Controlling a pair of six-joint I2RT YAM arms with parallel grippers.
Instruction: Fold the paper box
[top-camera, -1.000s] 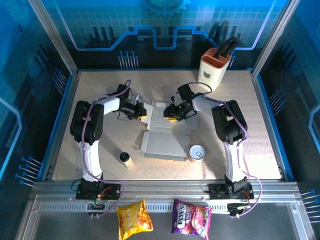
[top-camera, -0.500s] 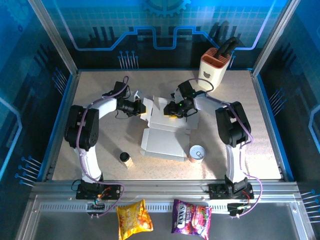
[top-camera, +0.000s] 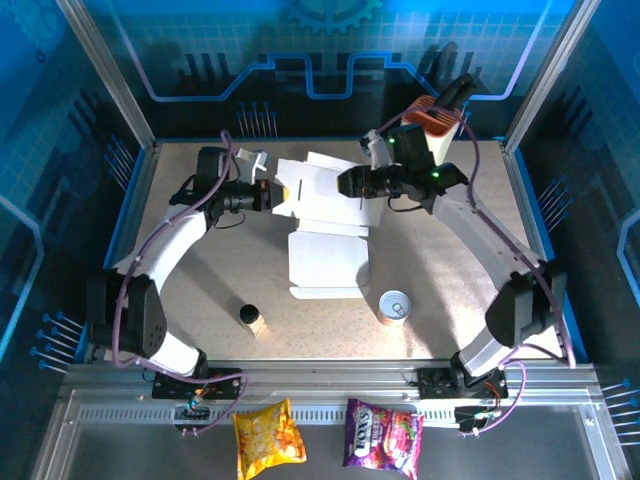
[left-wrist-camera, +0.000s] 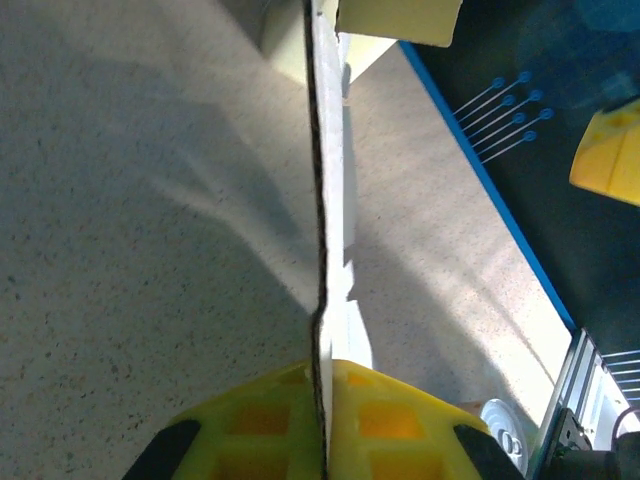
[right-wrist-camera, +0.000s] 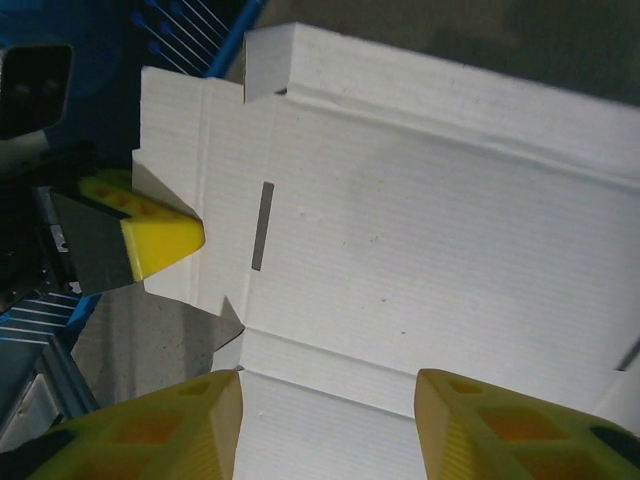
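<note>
- The paper box (top-camera: 328, 262) is held up over the middle of the tabletop (top-camera: 200, 290), its grey-white inside facing up
- Its near panel is off the tabletop, and its far part (top-camera: 322, 188) is raised off the surface between the two arms
- The left hand (top-camera: 270, 195) is clamped on the flap at the left edge of the far part; from the left wrist, the cardboard (left-wrist-camera: 328, 200) runs edge-on straight into the closed yellow fingers (left-wrist-camera: 260, 430)
- The right hand (top-camera: 355, 185) is at the right side of the far part; from the right wrist, its two yellow fingers (right-wrist-camera: 190, 420) stand apart with the white panel (right-wrist-camera: 420, 240) face-on in front of them, gripping nothing
- In that same view the tip of the left hand (right-wrist-camera: 160, 235) pinches the notched flap at the panel's left edge
- A tin can (top-camera: 396, 307) stands just beside the near right corner of the near panel
- A small bottle (top-camera: 250, 317) stands apart, near and to the left
- The knife block (top-camera: 437, 125) sits at the far right, behind the right arm
</note>
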